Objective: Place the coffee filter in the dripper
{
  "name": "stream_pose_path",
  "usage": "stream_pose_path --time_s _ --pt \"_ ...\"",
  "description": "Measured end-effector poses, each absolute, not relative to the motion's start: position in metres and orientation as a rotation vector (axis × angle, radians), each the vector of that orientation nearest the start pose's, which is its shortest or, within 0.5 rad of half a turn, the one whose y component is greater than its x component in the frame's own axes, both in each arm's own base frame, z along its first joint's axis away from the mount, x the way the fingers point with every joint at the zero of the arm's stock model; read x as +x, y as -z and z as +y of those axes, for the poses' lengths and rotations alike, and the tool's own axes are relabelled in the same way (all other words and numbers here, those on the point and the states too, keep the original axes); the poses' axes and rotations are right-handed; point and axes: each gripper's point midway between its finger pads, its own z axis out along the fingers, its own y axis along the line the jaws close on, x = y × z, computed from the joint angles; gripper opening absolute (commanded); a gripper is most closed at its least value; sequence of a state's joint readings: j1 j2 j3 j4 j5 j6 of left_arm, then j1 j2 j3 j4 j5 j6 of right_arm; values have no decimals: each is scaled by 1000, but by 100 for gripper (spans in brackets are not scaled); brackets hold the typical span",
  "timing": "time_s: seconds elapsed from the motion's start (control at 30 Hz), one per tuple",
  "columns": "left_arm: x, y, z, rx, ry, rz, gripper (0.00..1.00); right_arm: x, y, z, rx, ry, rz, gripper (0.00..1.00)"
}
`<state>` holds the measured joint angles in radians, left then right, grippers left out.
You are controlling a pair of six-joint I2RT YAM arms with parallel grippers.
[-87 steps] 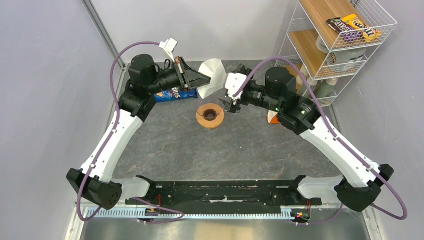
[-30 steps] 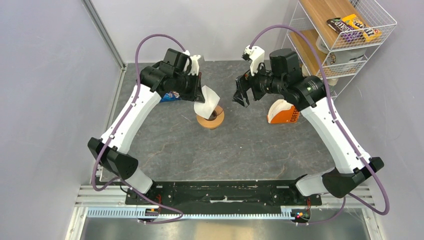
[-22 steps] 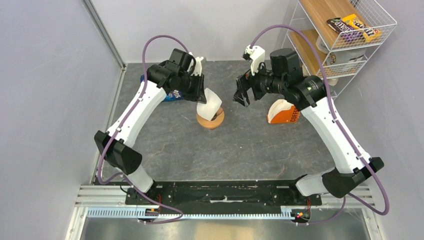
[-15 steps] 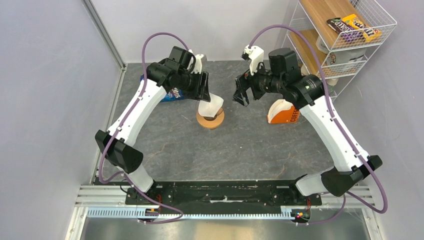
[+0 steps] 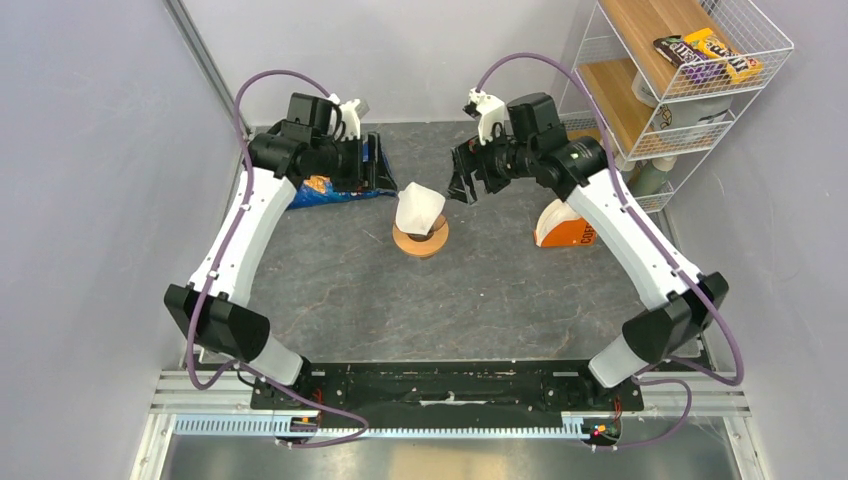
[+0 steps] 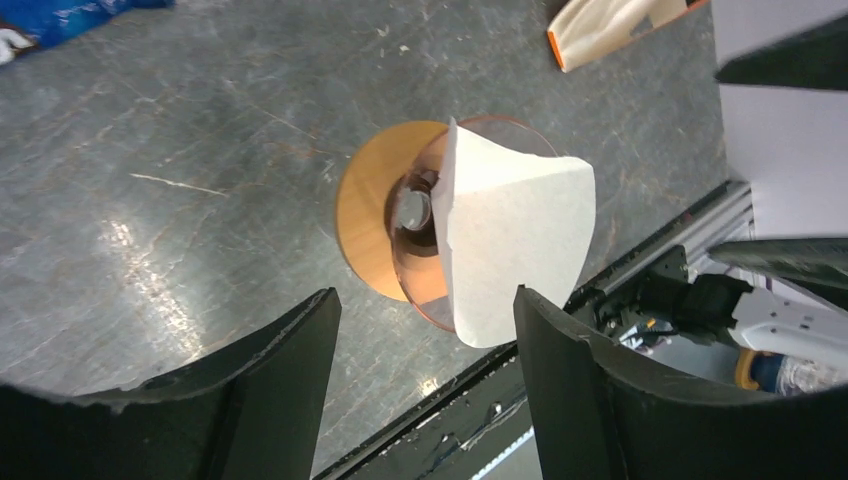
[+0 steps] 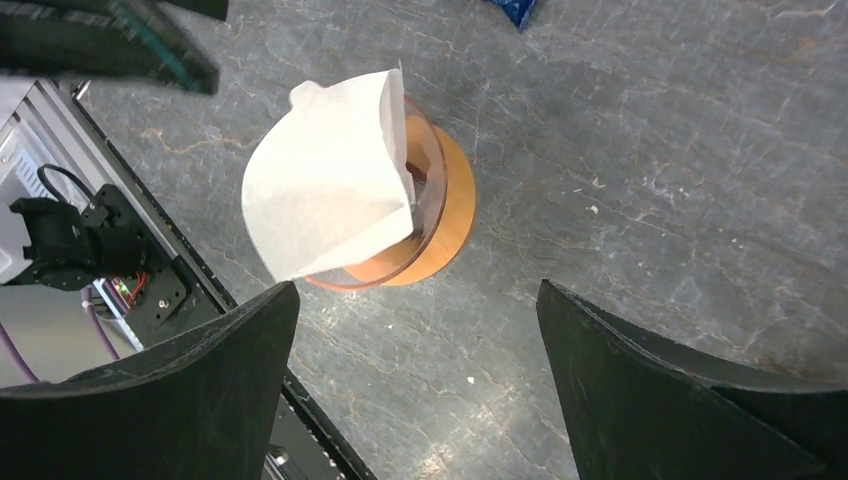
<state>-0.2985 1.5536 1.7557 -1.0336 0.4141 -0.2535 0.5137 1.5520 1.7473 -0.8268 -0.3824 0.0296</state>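
Now, obs for you, near to far. Dripper stands mid-table. Coffee filter sits in it, folded flat and tilted, upper part sticking well out. Filter hides much of the dark centre, so you can't tell how deep its tip goes. Wrist cams cut both grippers off; only finger ends show. L gripper: jaws spread, holding nothing, filter lies beyond the tips, apart from both fingers. R gripper: spread wide, empty, hovering on the filter's other side, no contact. Further back: blue snack bag part-hidden under L wrist; orange-white pack by R forearm. Vs a sec ago: L was pinching the filter over the dripper; it has let go and moved down and slightly left. R shifted slightly leftward.
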Motion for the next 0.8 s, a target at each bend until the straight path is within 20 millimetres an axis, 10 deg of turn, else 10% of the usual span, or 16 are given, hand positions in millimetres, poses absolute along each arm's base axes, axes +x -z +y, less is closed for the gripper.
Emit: stream_pose_path --time_s 0.47,0.8 --pt "322 -263 -196 238 840 2453 89 352 -274 286 -762 -690 2193 97" --pt "346 -293 -150 33 814 2308 91 347 -240 315 -977 -563 2188 97"
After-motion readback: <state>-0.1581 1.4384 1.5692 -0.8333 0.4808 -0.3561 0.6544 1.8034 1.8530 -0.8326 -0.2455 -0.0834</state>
